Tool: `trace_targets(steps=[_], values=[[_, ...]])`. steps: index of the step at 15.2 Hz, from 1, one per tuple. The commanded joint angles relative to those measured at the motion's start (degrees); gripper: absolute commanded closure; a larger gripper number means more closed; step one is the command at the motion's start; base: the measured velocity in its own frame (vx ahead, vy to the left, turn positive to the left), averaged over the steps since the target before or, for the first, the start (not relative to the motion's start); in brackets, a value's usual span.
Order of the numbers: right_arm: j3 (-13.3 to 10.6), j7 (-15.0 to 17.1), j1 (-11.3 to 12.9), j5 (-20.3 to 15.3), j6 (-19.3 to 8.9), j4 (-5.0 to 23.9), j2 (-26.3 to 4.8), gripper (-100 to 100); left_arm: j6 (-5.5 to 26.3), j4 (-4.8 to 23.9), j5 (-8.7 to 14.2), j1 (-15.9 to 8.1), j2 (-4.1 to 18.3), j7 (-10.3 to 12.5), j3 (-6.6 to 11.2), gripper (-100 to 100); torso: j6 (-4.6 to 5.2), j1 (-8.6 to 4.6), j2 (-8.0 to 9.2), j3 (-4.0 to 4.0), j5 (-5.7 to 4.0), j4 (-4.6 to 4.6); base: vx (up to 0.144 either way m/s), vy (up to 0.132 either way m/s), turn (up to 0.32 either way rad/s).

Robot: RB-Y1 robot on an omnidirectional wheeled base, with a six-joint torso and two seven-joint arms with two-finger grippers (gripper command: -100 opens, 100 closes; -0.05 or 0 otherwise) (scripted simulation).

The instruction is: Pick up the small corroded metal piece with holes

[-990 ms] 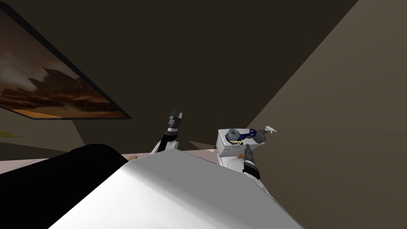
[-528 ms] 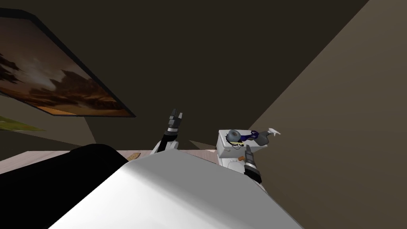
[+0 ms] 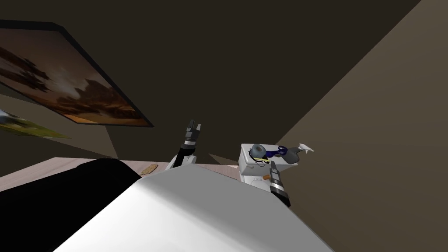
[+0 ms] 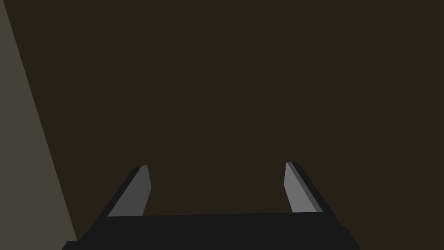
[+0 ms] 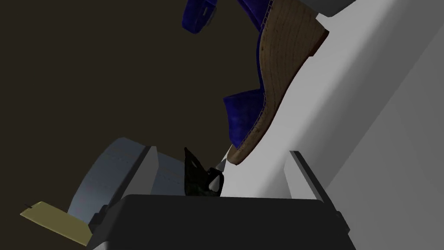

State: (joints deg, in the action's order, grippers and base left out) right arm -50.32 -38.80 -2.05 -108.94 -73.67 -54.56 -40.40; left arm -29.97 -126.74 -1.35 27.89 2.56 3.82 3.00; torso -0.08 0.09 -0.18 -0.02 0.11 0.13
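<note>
Hovering wide open and empty at the white toilet (image 3: 246,162), the right gripper (image 3: 272,164) holds nothing yet. A small rust-coloured piece (image 3: 265,177), likely the target, lies just beside it, still to be grasped.

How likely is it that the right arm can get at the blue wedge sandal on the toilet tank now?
Probably yes. The right end effector is open and the blue wedge sandal lies just ahead on the toilet tank; only a small black pointed thing sits between its fingers.
</note>
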Motion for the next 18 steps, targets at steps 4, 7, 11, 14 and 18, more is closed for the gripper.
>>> trace_targets(steps=[4, 7, 11, 14, 18], values=[[-3.38, 2.45, -0.15, -4.05, -6.02, 2.03, -0.55, -100, 0.0, 0.0, 0.0, 0.0, 0.0, 0.0, 0.0, 0, -0.05, 0.03, -0.03, -0.01, -0.01, 0.0, 0.007, -0.035, 0.092], [-4.47, 3.19, -0.25, -5.37, -8.57, 2.59, -0.78, -100, 0.0, 0.0, 0.0, 0.0, 0.0, 0.0, 0.0, 0, -0.12, 0.09, -0.08, -0.03, -0.02, 0.01, 0.007, -0.033, 0.087], [-7.15, 5.04, -0.52, -8.73, -13.32, 3.95, -1.35, -100, 0.0, 0.0, 0.0, 0.0, 0.0, 0.0, 0.0, 0, -0.12, 0.12, -0.1, -0.05, -0.01, 0.0, 0.009, -0.032, 0.089], [-8.4, 5.89, -0.64, -10.32, -15.73, 4.57, -1.64, -100, 0.0, 0.0, 0.0, 0.0, 0.0, 0.0, 0.0, 0, -0.12, 0.12, -0.11, -0.05, -0.01, 0.0, 0.008, -0.03, 0.072], [-7.84, 7.09, 0.63, -9.52, -14.57, 4.34, -3.06, -100, 0.0, 0.0, 0.0, 0.01, 0.0, 0.0, 0.0, 0, -0.11, 0.19, -0.08, -0.03, 0.01, 0.02, 0.001, -0.016, 0.057]])
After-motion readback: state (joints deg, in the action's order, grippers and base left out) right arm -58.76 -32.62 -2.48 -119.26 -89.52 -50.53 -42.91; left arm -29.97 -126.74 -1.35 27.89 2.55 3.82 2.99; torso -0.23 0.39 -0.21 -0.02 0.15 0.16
